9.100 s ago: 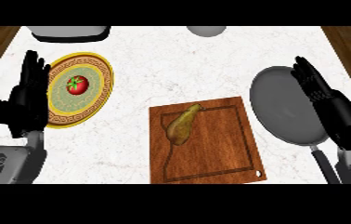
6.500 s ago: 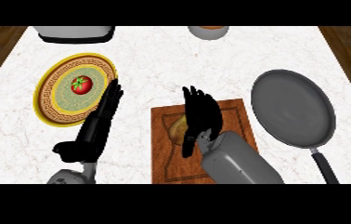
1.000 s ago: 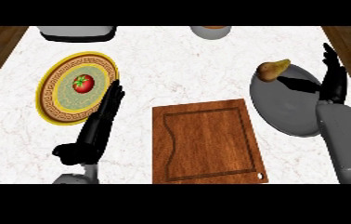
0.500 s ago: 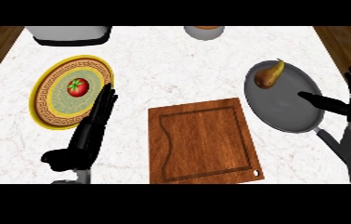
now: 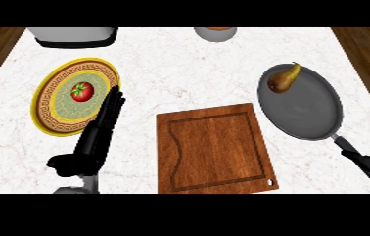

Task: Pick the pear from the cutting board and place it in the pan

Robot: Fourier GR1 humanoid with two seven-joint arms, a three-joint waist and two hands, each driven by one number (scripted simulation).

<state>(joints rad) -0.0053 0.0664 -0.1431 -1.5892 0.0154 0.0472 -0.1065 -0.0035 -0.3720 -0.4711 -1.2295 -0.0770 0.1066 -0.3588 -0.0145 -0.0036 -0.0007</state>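
A white marble counter [image 5: 180, 73] fills the view, with strips of dark wood floor at its far corners. On its near middle lies the brown cutting board [image 5: 213, 149], a groove running round inside its edge and a small hole in its near right corner; its whole wooden face shows. Just right of the board, and a little farther back, sits the grey pan [image 5: 303, 107], its dark handle [image 5: 353, 155] running off toward the view's lower right edge. Across the counter on the left lies a round plate [image 5: 51, 115] with a yellow patterned rim. The left hand [image 5: 98, 139] rests on the counter between that plate and the board, palm down, fingers straight and together pointing away from the robot, the fingertips [image 5: 115, 97] against the plate's right rim and the thumb spread out to the left; it holds nothing. The right hand is partly in view at the right edge, by the end of the pan's handle. At the far edge stand a grey appliance [image 5: 72, 35] on the left and a small bowl [image 5: 215, 33] near the middle, both cut off by the view. The pear [image 5: 283, 79] lies inside the pan, in its far left part, stem pointing to the far rim, well apart from the left hand. A red tomato [image 5: 81, 91] sits at the plate's centre.
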